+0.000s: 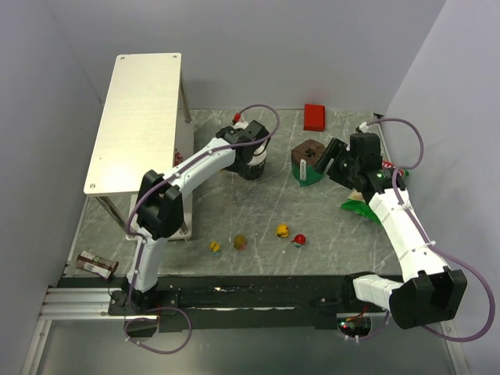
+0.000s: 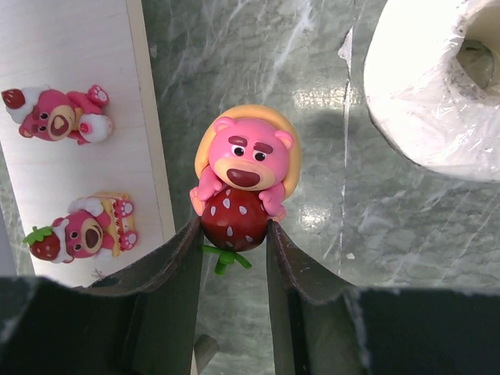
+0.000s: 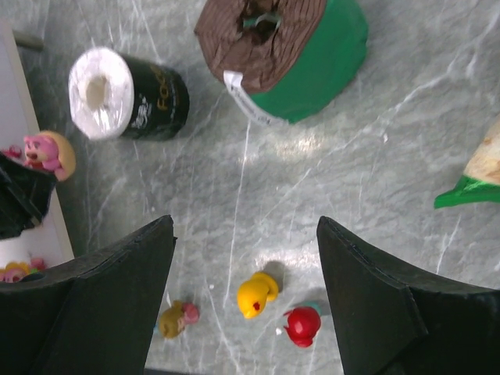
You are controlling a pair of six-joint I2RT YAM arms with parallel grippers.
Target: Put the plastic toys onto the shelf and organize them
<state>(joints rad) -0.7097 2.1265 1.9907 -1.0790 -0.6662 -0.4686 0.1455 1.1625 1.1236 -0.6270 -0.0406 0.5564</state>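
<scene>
My left gripper (image 2: 233, 230) is shut on the strawberry of a pink bear figurine (image 2: 246, 160), held over the marble floor just right of the shelf's lower tier (image 2: 70, 47). Two more pink bears (image 2: 58, 116) (image 2: 78, 230) lie on that tier. The shelf top (image 1: 137, 117) is bare. In the top view my own arm hides the left gripper. My right gripper (image 3: 246, 234) is open and empty, above a yellow duck (image 3: 256, 294), a red toy (image 3: 301, 326) and an olive-pink toy (image 3: 176, 319). A small yellow toy (image 1: 215, 246) lies further left.
A white paper roll in a black wrapper (image 3: 129, 94) stands right of the left gripper. A brown and green roll (image 1: 308, 160) sits beside the right gripper (image 1: 332, 160). There is a red block (image 1: 314, 117) at the back, a green chip bag (image 1: 363, 207) at right, and a wrapped snack (image 1: 98, 264) at front left.
</scene>
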